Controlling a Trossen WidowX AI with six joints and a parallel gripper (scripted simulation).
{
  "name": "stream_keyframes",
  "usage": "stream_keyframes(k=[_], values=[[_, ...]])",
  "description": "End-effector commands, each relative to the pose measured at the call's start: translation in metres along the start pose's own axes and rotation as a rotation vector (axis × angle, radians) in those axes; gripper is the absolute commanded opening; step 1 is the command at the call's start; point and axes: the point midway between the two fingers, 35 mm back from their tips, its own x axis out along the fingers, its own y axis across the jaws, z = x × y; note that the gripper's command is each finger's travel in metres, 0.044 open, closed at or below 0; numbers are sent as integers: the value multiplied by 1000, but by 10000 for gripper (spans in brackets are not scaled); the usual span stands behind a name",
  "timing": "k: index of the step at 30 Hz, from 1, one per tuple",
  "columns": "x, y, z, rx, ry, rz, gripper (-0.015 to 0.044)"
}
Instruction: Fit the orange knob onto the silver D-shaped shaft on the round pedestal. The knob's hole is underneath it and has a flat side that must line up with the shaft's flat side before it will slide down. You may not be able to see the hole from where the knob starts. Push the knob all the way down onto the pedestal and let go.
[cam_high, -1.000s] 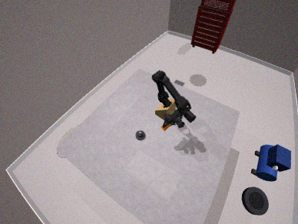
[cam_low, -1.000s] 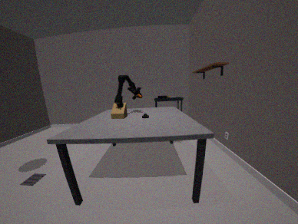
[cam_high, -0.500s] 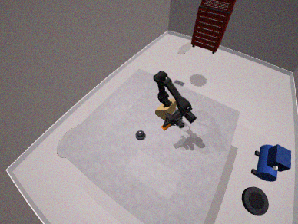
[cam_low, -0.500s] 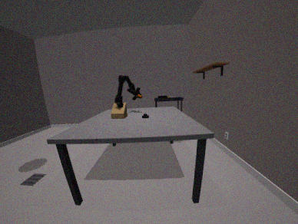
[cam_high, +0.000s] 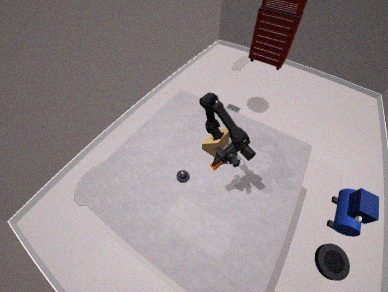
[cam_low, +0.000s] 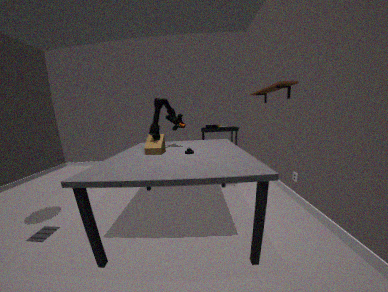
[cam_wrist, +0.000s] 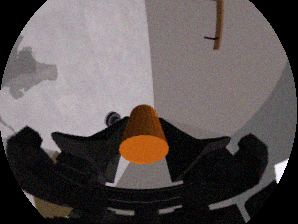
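Note:
My gripper is shut on the orange knob and holds it in the air, well above the table. In the wrist view the knob is a tapered orange piece between the two dark fingers, with a plain orange end face towards the camera; no hole shows. The round dark pedestal with the silver shaft stands on the table to the left of the gripper in the top view. In the wrist view it is small, just beyond the knob on its left.
The arm stands on a wooden block on the table. On the floor are a red rack, a blue machine and a black ring. A wall shelf and a small side table lie behind.

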Motion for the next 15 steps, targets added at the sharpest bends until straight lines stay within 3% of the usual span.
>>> stream_keyframes(k=[1, 15], values=[[0, -1, 0, -1, -1, -2, 0], [1, 1, 0, -1, -1, -10, 0]])
